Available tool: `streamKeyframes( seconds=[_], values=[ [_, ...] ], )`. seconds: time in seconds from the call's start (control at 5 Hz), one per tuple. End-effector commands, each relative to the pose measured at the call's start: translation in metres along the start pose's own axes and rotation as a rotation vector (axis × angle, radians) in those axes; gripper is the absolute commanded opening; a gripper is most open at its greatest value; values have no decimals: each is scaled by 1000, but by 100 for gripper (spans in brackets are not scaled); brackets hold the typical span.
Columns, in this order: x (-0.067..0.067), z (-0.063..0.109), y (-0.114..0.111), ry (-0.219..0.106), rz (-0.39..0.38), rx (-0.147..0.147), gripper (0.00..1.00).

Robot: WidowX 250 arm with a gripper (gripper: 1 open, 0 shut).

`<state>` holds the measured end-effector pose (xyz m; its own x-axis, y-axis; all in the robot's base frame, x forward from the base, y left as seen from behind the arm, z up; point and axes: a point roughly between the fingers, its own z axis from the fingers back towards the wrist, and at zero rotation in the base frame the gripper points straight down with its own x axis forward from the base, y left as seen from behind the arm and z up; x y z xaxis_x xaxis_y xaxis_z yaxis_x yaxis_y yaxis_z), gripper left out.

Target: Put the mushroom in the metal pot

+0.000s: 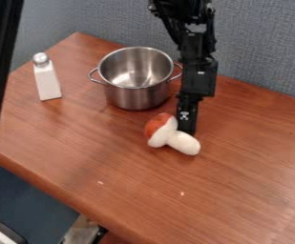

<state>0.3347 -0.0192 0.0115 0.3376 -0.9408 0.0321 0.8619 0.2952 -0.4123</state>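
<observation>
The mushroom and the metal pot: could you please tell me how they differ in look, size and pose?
The mushroom is small; the metal pot is the largest thing on the table. The mushroom has a reddish-brown cap and cream stem; the pot is shiny steel. The mushroom lies on its side with the gripper at it; the pot stands upright, open and empty. Both rest on the wooden table.

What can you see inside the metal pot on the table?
The pot shows only its shiny bare bottom and inner wall; nothing sits in it. Its near inner wall is hidden by the rim. The mushroom lies outside on the table, under the gripper.
</observation>
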Motion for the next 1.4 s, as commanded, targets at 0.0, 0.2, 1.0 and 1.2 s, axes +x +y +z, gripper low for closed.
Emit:
streamKeyframes(
  seconds=[0.0, 0.2, 1.0, 1.2],
  values=[
    [-5, 0, -9, 17, 10, 7, 100],
    [-1, 7, -19, 14, 6, -12, 0],
    [2, 8, -63, 59, 42, -62, 0],
    [8, 15, -73, 60, 69, -68, 0]
  ],
)
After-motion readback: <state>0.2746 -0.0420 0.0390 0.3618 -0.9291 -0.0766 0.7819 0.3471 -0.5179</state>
